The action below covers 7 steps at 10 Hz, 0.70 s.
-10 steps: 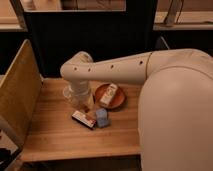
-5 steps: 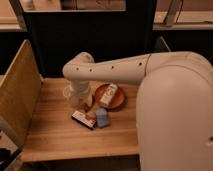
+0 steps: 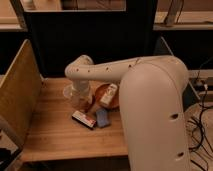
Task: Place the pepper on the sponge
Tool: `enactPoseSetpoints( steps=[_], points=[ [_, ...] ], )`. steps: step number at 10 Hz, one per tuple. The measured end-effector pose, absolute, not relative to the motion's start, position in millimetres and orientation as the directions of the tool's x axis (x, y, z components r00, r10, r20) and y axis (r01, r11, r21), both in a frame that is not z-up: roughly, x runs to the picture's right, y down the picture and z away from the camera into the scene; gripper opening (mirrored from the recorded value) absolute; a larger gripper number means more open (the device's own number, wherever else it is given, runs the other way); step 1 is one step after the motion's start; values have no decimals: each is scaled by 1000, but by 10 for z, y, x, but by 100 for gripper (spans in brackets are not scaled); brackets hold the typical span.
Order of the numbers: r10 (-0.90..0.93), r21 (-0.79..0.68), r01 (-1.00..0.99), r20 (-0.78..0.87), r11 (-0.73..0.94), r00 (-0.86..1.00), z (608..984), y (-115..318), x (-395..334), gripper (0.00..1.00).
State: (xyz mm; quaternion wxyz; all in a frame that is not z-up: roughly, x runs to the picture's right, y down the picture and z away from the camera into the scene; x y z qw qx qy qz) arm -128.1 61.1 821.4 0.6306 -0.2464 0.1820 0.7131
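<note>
So the pincer [image 3: 80, 100] hangs low over the counter [image 3: 50, 135] near the sponge [image 3: 102, 118], can't tell if it's clamped on anything.

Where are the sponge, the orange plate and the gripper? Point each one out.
sponge [image 3: 102, 118], camera view, middle of its light-blue top face.
orange plate [image 3: 98, 91], camera view, bare left part of its rim.
gripper [image 3: 82, 102], camera view, its lower end, just left of the plate and behind the sponge.

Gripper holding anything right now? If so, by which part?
Cannot be told. The gripper sits low just left of the plate, and whatever it may hold is hidden. No pepper can be made out. The sponge has nothing on it.
</note>
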Motion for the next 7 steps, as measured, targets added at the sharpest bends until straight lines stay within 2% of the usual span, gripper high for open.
enactPoseSetpoints(
  steps=[3, 7],
  points=[
    [791, 47, -974, -576, -221, -207, 8429, 525, -832, 65],
    [744, 76, -956, -612, -282, -268, 8401, 672, -729, 65]
  ],
)
